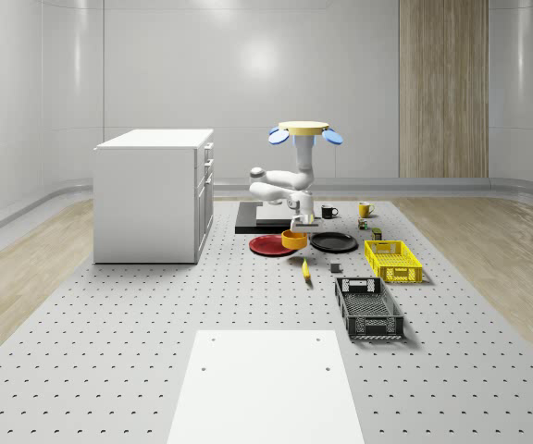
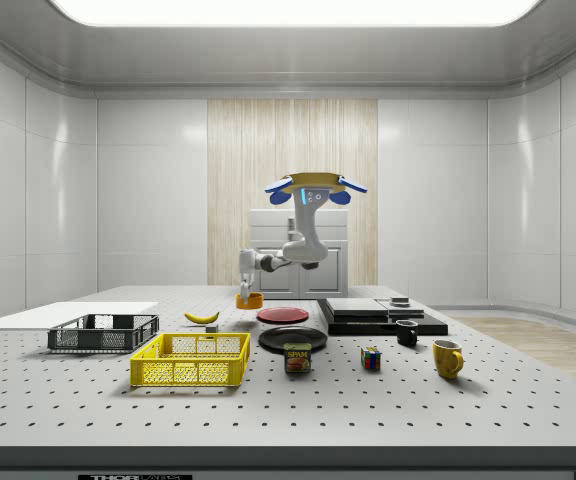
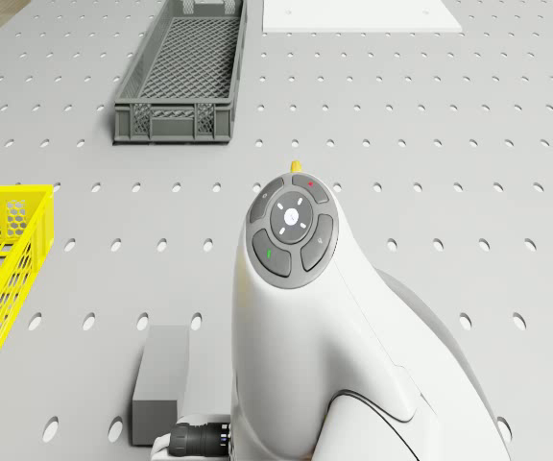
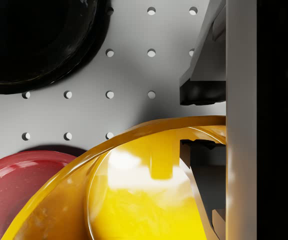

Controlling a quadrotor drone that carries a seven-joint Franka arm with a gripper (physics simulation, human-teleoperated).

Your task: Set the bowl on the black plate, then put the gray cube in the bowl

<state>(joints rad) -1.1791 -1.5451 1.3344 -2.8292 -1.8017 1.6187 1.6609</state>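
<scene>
Nearest in the whole-scene view, the gray crate (image 1: 369, 309) and the yellow crate (image 1: 393, 260) lie on the table (image 1: 137, 342) with their long axes running front to back; neither shows contents. The gray cube (image 1: 335, 268) rests on the table left of the yellow crate and behind the gray crate, apart from both. Beyond, the bowl (image 1: 294, 240) stands upright, mouth up, between the red plate (image 1: 271, 245) and the black plate (image 1: 334, 242). The gripper (image 4: 184, 122) clamps the bowl's rim, 1 finger inside and 1 outside. The bowl holds nothing else. The drone (image 1: 304, 132) hovers above the table behind the plates.
</scene>
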